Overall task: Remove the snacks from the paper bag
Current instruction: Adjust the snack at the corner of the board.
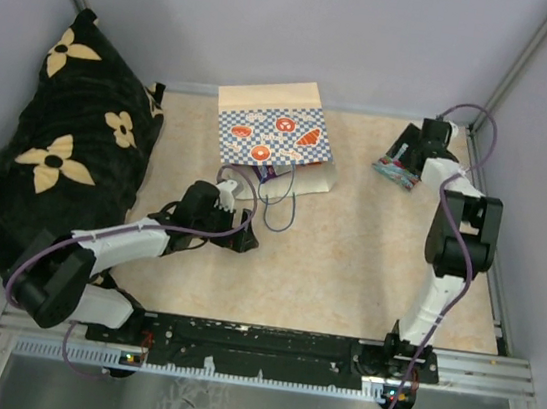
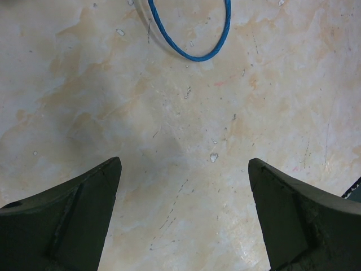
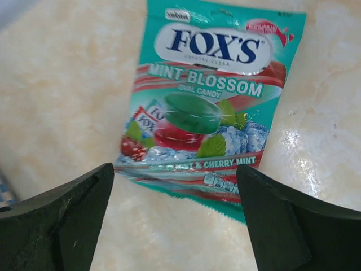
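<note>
So, right jaws are spread wide with nothing in them, hanging low over a teal mint pouch (image 3: 208, 107) that lies flat on the surface (image 1: 346, 265) near its far right corner. In the wrist view the pouch's lower edge sits between the two tips, and it doesn't look clamped. Over on the other side, the left jaws are wide open and empty too, above bare surface, with a blue cord handle (image 2: 192, 48) just ahead. The paper bag (image 1: 273, 129) lies on its side by the middle of the far edge. Only one snack is out that I can see. I'd guess the rest are inside, but I can't tell how many.
</note>
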